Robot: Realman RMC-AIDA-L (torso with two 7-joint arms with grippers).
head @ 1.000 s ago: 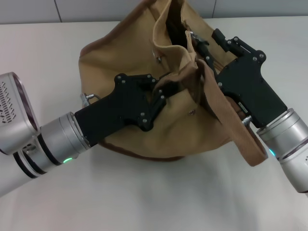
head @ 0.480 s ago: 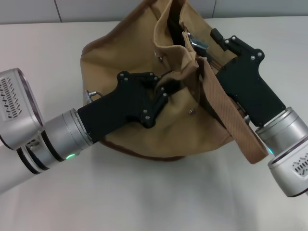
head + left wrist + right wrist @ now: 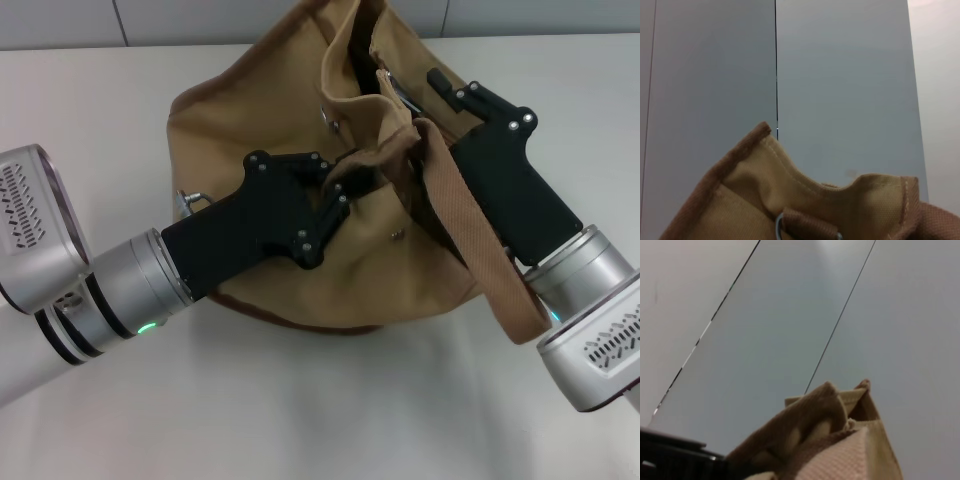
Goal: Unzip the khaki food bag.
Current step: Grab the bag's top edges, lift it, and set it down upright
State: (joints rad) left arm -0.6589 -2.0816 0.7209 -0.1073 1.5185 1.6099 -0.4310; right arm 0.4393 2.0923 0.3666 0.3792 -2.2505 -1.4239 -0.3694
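Head view: both grippers on the khaki food bag (image 3: 290, 110), zipper partly open.
Bag slumps mid-table, soft tan canvas, brown trim, wide woven strap (image 3: 480, 250) draped over right arm. Left gripper (image 3: 345, 185) pinches a canvas fold near the mouth. Right gripper (image 3: 425, 85) sits just right of the silver pull (image 3: 395, 85); its fingers are partly open. Zipper line runs near-to-far; right arm is nearer the pull.
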